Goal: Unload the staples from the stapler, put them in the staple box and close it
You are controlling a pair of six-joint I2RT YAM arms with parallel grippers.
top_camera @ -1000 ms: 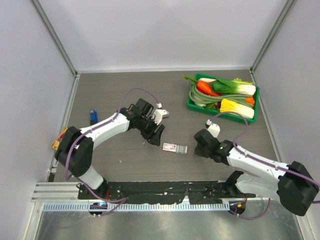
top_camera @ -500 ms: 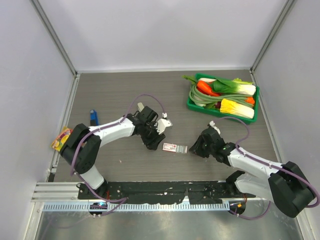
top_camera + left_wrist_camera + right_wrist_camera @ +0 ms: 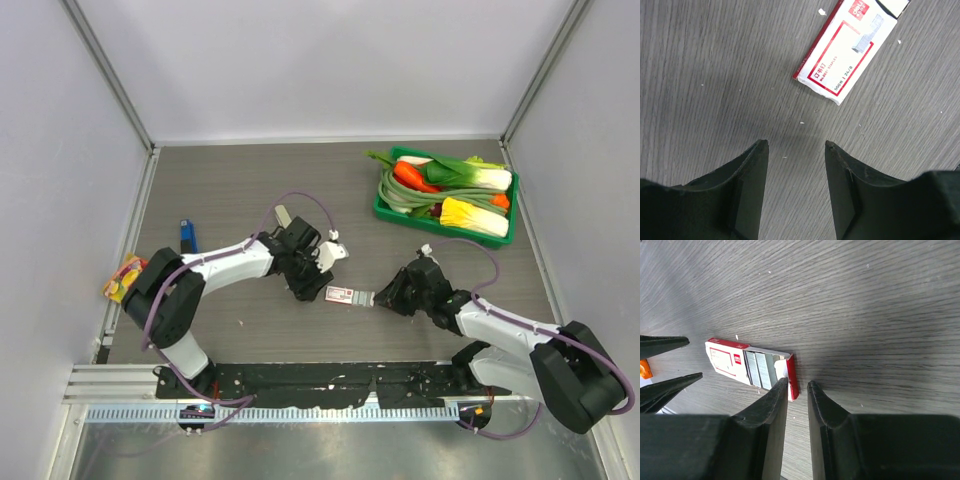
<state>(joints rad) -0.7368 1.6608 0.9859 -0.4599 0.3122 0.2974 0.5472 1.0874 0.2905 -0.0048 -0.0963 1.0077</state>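
The small, slim blue stapler lies at the left of the top view on the dark wood-grain table, near the left wall and well apart from both grippers. Only the top view shows it. Below and left of it, by the wall, sits an orange snack packet.

Toward the middle of the frame lies a flat white-and-red rectangular cardboard box, with an arm at either end. The left arm reaches rightward across the table, wrist bent down. The left gripper is just beside the box's left end. Its wrist view shows the fingers spread wide over bare table, holding nothing, with the box off to the upper right of the gap.

The right arm stretches low from the lower right, and the right gripper points left at the box's right end. In its wrist view the fingers are only narrowly parted. The box's red end flap stands at their tips but is not visibly pinched. That view shows the box open, with grey strips inside.

A green plastic tray of vegetables sits at the upper right.
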